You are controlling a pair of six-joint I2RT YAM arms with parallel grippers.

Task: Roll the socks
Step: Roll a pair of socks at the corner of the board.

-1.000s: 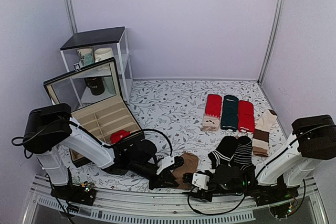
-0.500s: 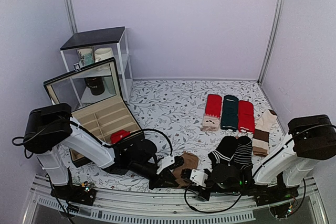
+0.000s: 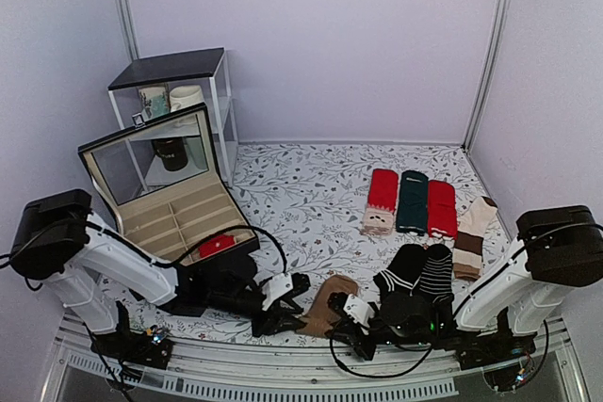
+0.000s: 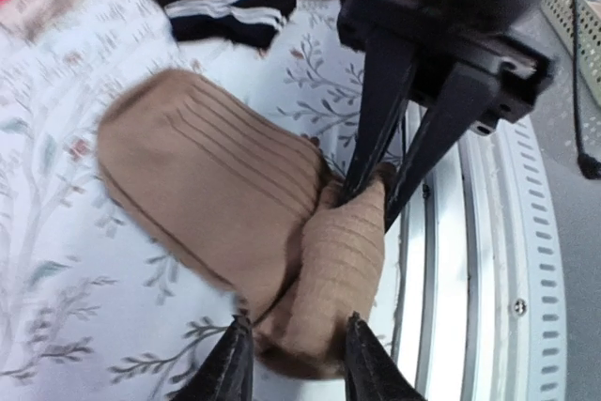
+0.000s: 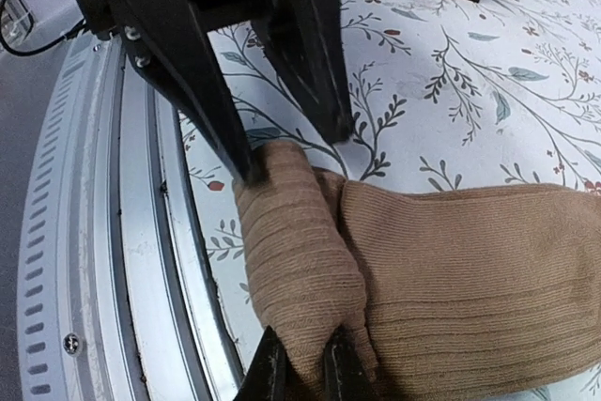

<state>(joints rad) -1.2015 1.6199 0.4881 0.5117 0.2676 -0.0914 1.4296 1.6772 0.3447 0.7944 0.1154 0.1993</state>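
The brown socks (image 3: 332, 295) lie at the table's near edge, between the two grippers. In the left wrist view a flat ribbed part (image 4: 207, 185) runs into a rolled part (image 4: 343, 251). My left gripper (image 4: 293, 368) has its fingers part open just above the roll's near end, not holding it. My right gripper (image 5: 305, 368) is shut, pinching the roll's other end (image 5: 300, 260). In the top view the left gripper (image 3: 294, 297) and the right gripper (image 3: 337, 319) face each other across the roll.
An open box (image 3: 179, 209) with a red roll (image 3: 217, 244) stands at the left, a shelf (image 3: 179, 110) behind it. Black striped socks (image 3: 419, 275), red and green socks (image 3: 412, 202) and beige socks (image 3: 471, 233) lie to the right. The metal rail (image 5: 122, 260) runs beside the roll.
My left arm has drawn back to the left and its gripper has shifted a little left. More of the brown socks shows between the grippers.
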